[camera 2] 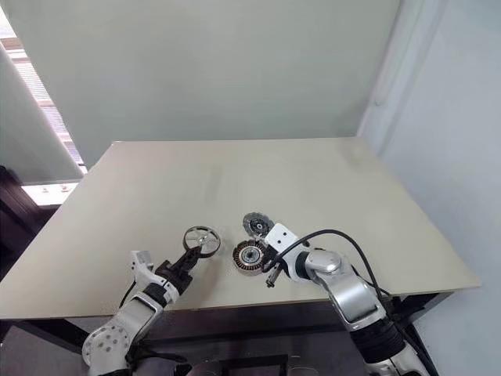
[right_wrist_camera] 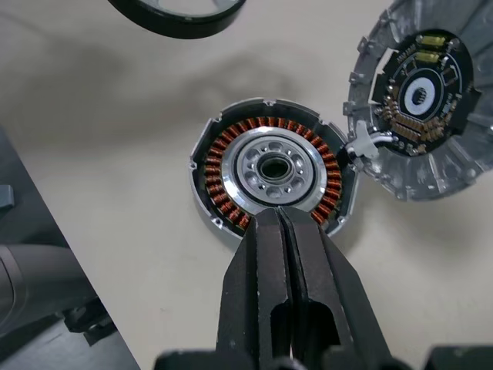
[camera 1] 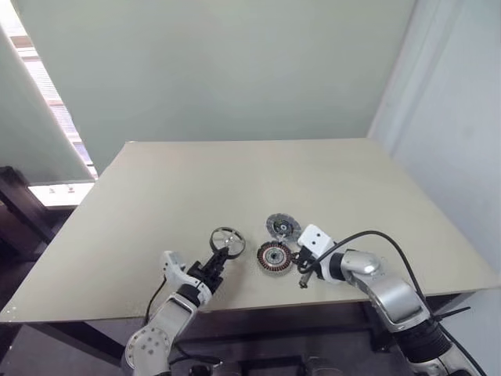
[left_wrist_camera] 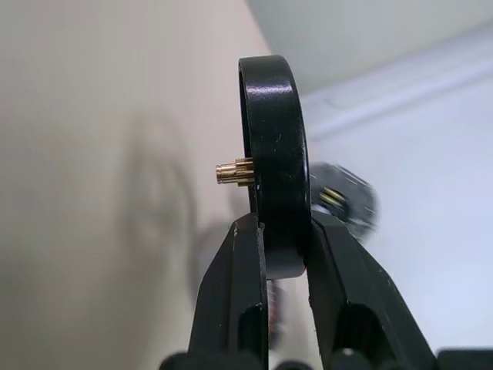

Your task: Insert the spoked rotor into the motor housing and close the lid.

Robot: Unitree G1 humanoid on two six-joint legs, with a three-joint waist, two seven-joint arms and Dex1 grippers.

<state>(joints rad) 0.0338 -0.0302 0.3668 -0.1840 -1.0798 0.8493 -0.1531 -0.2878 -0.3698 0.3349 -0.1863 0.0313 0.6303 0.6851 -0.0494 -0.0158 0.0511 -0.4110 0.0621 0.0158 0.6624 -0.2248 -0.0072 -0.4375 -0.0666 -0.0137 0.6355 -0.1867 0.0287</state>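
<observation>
The spoked rotor [camera 1: 227, 241], a black-rimmed wheel with silver spokes, is held roughly flat just above the table. My left gripper [left_wrist_camera: 281, 223] is shut on the near part of its rim. To its right the motor housing [right_wrist_camera: 269, 166] lies flat, copper windings ringing a silver centre. My right gripper [right_wrist_camera: 279, 212] is shut, empty, with its tips resting on the housing's near edge. The lid [right_wrist_camera: 420, 100] lies open beside the housing, touching its edge, dark inner ring facing up.
The beige table [camera 1: 258, 180] has free room behind and to both sides of the parts. Its front edge runs just below both grippers. A black cable [camera 1: 376, 235] loops over my right wrist.
</observation>
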